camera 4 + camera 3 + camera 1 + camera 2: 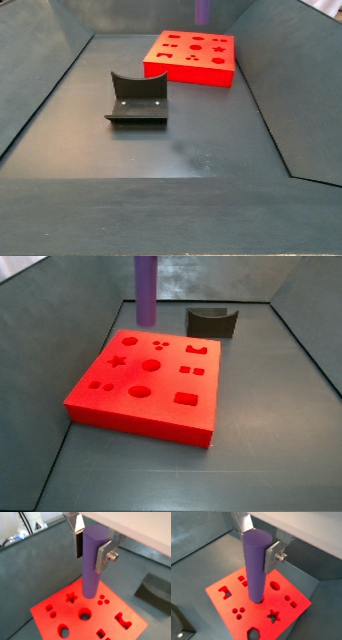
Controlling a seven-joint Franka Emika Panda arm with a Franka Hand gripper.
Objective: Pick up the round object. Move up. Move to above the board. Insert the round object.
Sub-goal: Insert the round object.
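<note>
gripper: the gripper [92, 543] hangs above the board, seen only in both wrist views [259, 543]; it is out of frame in both side views.
fingers: 2 flat silver plates, one finger [102, 556] on each side of the peg; another plate [243, 522] shows at the far side of the peg top.
grip: the plates are closed against the sides of the round object near its upper end, clamped on it with no visible gap.
round object: the round object [91, 561] is a long purple peg, upright, held in the gripper [254, 564]; in a side view its shaft [144, 278] runs up out of the picture behind the far left part of the board, and in a side view only a short purple tip [205, 12] shows over the board's far edge.
peg tip: in a wrist view the lower end sits over a round hole near the board's middle; whether it touches or has entered the hole cannot be told.
board: the board [163, 408] is a flat red square block with star, circle, square, oval and crown holes, lying on the floor [177, 75].
fixture: the fixture [138, 98], a dark bracket on a base plate, stands on the floor apart from the board [211, 322].
floor: dark grey floor [174, 140] with sloping grey walls around it.
</note>
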